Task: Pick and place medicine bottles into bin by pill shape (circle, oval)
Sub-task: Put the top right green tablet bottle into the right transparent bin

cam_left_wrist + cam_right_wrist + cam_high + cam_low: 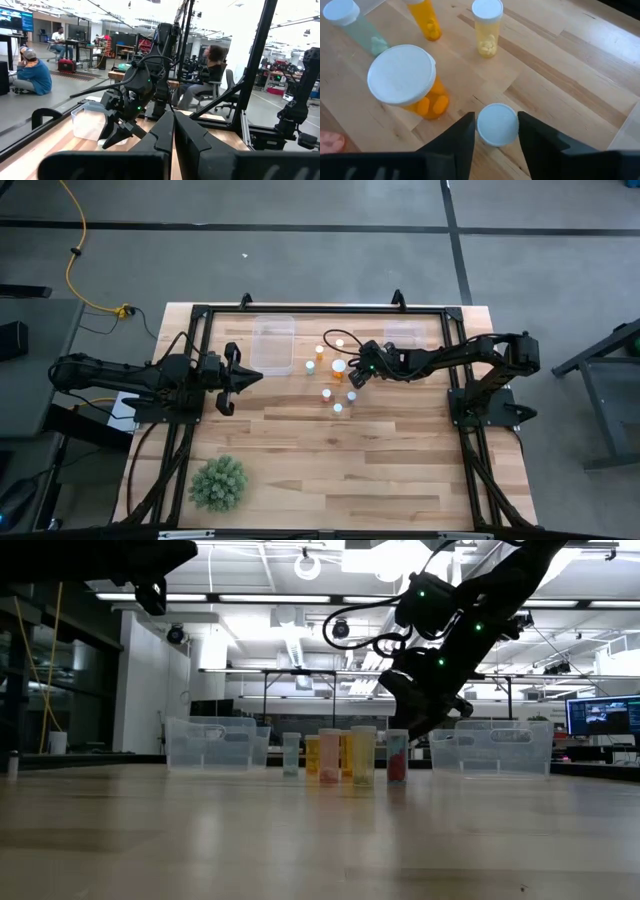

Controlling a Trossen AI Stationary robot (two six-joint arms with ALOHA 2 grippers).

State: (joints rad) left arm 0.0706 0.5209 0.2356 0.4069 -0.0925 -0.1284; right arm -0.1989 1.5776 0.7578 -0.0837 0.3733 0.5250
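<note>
1. We see the right gripper (495, 131) in the middle of the high view, its fingers open around a small white-capped bottle (497, 124).
2. We see the big orange bottle (409, 82) just beside it.
3. We see the left gripper (243, 379) at the left, fingers closed and empty.

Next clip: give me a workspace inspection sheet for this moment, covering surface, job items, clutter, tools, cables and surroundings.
Surface: wooden table, bare toward the near edge.
Job's things: medicine bottles stand upright in a loose cluster at table centre; large orange bottle is among them; two clear bins, left bin and right bin, appear to hold nothing.
Clutter: green spiky plant near the front left.
Grippers: right tool open, its fingers either side of a white-capped bottle; left tool shut, waiting left of the cluster.
Cables: yellow cable on the floor at far left.
Surroundings: people seated in the lab beyond the table.
</note>
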